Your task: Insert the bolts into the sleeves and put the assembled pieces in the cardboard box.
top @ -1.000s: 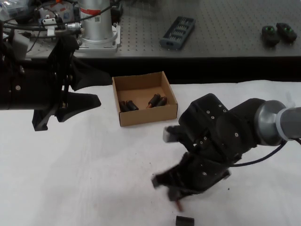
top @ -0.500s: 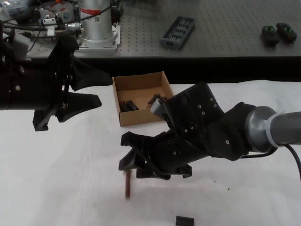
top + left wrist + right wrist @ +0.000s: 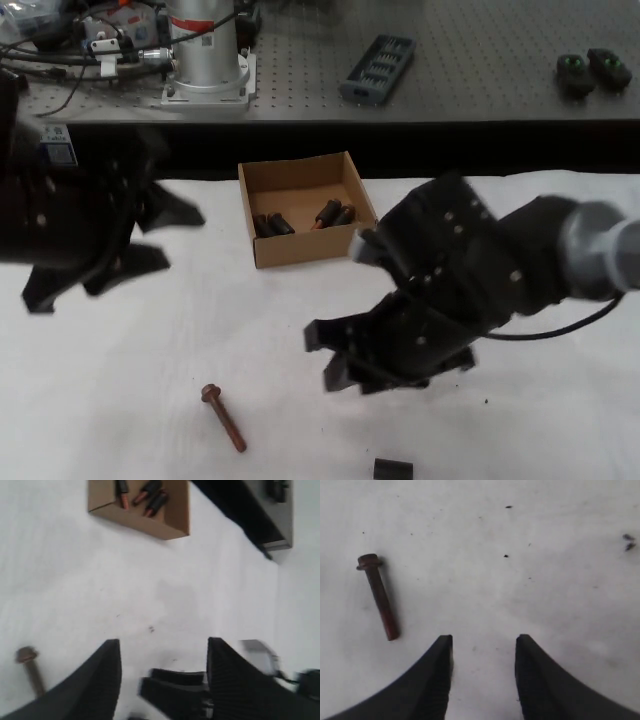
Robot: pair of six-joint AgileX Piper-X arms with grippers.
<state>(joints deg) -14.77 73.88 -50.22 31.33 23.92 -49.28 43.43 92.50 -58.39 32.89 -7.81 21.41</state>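
Cardboard box holds dark assembled pieces; bolt outside.

one bolt counted loose on white surface. one dark sleeve counted loose there too. one cardboard box counted; four assembled pieces counted inside, as two pairs. two grippers counted: left gripper, right gripper, two fingers each. on dark surface behind, one grey ribbed block and two black green-topped items counted.

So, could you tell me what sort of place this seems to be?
Likely a robotics lab: a perforated breadboard table, a metal post with cables, and a white-covered bench.
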